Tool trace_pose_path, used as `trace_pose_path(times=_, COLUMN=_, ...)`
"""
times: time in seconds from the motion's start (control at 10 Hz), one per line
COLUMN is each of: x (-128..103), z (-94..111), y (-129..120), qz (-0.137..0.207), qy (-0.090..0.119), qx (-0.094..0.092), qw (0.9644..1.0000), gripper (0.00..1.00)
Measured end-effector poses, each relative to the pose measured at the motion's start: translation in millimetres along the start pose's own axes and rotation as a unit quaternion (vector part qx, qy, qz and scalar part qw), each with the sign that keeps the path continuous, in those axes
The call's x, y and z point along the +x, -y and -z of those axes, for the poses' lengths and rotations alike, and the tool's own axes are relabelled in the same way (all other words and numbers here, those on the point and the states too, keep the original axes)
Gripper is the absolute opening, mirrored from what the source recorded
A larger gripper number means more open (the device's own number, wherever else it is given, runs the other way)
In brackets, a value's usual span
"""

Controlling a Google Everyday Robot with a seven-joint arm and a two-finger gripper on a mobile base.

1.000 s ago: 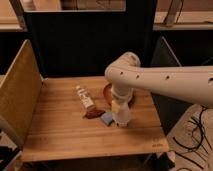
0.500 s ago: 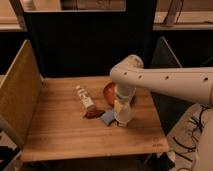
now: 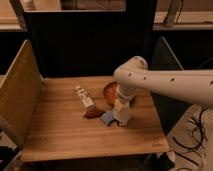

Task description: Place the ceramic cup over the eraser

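My gripper (image 3: 121, 107) hangs from the white arm that reaches in from the right, over the right middle of the wooden table (image 3: 60, 135). At its lower end is a small white shape, which is the gripper's own tip, well above the table top and in the picture touching the right edge of the flat blue piece (image 3: 107, 118). No cup can be made out under the gripper's body. The eraser is not visible; it may be hidden under the cup or the gripper.
An orange-red bowl (image 3: 110, 90) sits just behind the gripper. A white tube-like bottle (image 3: 85, 97) lies to the left, with a dark red flat piece (image 3: 93, 113) in front of it. Wooden side panels (image 3: 17, 95) flank the table. Cables lie on the floor at the right.
The arm's upper part has shifted slightly to the right. The gripper and its white tip stay at nearly the same spot by the blue piece.
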Motion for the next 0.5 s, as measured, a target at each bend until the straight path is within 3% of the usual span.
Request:
trace_pose_path(times=0.1, x=-0.1, z=0.0, y=-0.4, qz=0.000, qy=0.000, qx=-0.001, qw=1.0000, gripper=0.11)
trace_pose_path(times=0.5, x=-0.4, z=0.1, y=-0.6, qz=0.000, qy=0.000, qx=0.000, qw=1.0000, gripper=0.50)
